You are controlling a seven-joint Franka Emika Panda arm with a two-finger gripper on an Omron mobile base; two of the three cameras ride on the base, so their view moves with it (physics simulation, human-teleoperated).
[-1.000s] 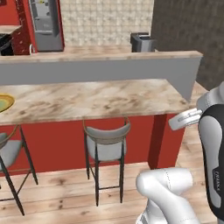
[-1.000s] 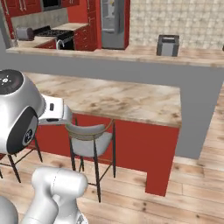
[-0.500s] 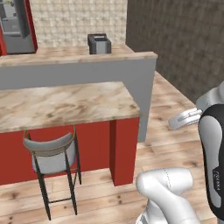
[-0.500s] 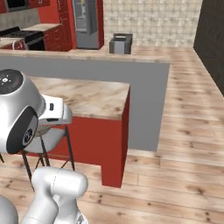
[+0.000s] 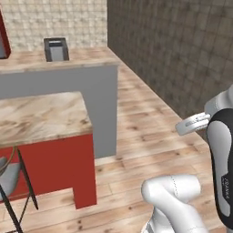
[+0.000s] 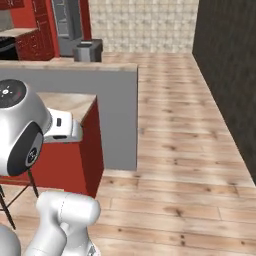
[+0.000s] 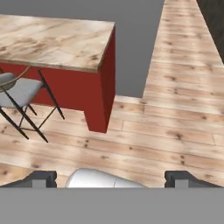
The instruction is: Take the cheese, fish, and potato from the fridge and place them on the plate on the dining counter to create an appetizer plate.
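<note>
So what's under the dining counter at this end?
Under the dining counter there is a red base and one grey-seated stool on the wood floor. The slab hides whatever lies further beneath it.

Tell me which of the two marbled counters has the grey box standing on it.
The farther counter, behind the grey partition wall, carries the grey box. The nearer dining counter on the red base has a stool beside it.

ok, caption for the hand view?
Open claw hangs over wood floor, facing the dining counter's end and a stool.
</note>
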